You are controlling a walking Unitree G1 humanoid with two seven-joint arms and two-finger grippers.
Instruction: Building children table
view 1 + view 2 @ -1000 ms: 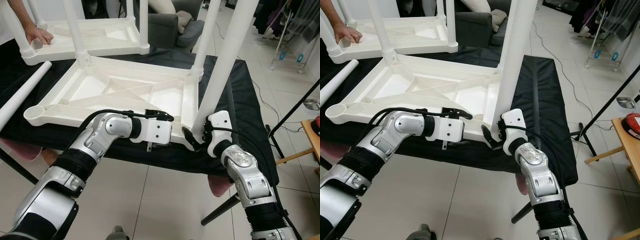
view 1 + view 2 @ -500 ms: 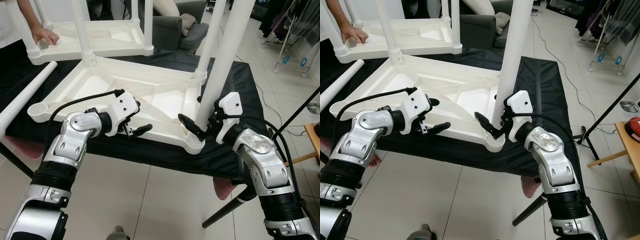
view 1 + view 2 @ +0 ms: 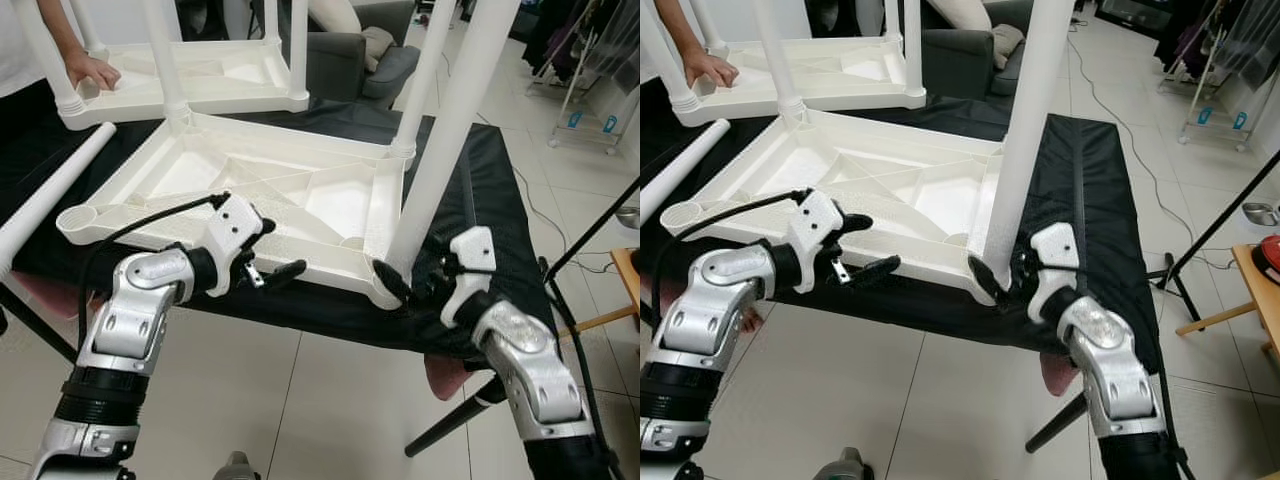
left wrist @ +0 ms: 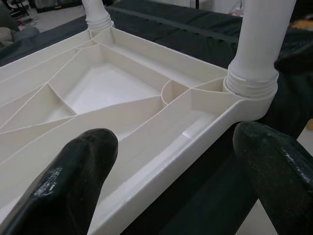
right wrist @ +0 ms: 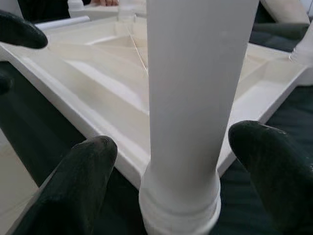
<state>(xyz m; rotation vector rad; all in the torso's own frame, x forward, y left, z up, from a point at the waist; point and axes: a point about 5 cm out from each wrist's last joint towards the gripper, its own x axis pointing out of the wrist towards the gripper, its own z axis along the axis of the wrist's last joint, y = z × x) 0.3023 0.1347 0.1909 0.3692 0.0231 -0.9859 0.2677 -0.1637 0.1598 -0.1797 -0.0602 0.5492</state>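
Observation:
An upturned white table top [image 3: 250, 190] lies on a black-covered surface [image 3: 480, 190]. Three white legs stand in its corner sockets. The near right leg [image 3: 452, 150] rises at the front corner. My right gripper [image 3: 410, 283] is open, its fingers on either side of that leg's base [image 5: 181, 196] without touching it. My left gripper [image 3: 868, 244] is open at the table's front rim [image 4: 161, 161], which lies between its fingers [image 4: 73, 191]. The near left socket [image 3: 73, 215] holds no leg. A loose white leg [image 3: 50, 190] lies at the left.
A second upturned white table [image 3: 200, 75] stands behind, with a person's hand [image 3: 95, 70] resting on it. There is a grey sofa [image 3: 360, 60] at the back. A black stand leg [image 3: 450, 425] and tiled floor lie below the front edge.
My left arm drew back to the left, from beside the right gripper to the middle of the front rim. My right gripper first rose along the leg, then dropped to its base.

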